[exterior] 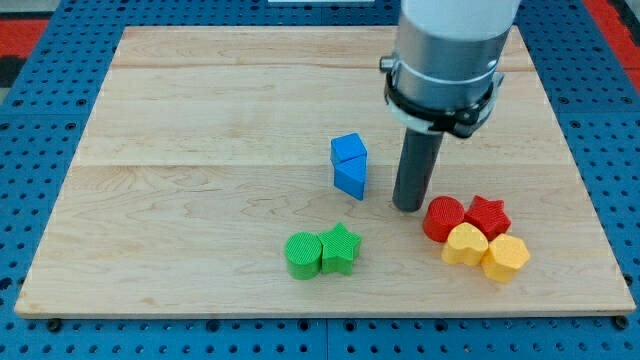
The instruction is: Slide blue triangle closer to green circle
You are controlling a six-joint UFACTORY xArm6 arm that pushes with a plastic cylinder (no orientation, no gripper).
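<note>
The blue triangle [351, 177] lies near the board's middle, touching a blue cube [348, 150] just above it. The green circle [301, 254] sits below and to the left, touching a green star [340, 249] on its right. My tip [407, 206] rests on the board just right of the blue triangle, a small gap apart, and above-left of the red circle.
A cluster at the lower right holds a red circle [443, 218], a red star [487, 215], a yellow heart [465, 244] and a yellow hexagon [505, 258]. The wooden board [200, 150] lies on a blue pegboard. The arm's grey body [447, 60] hangs over the top right.
</note>
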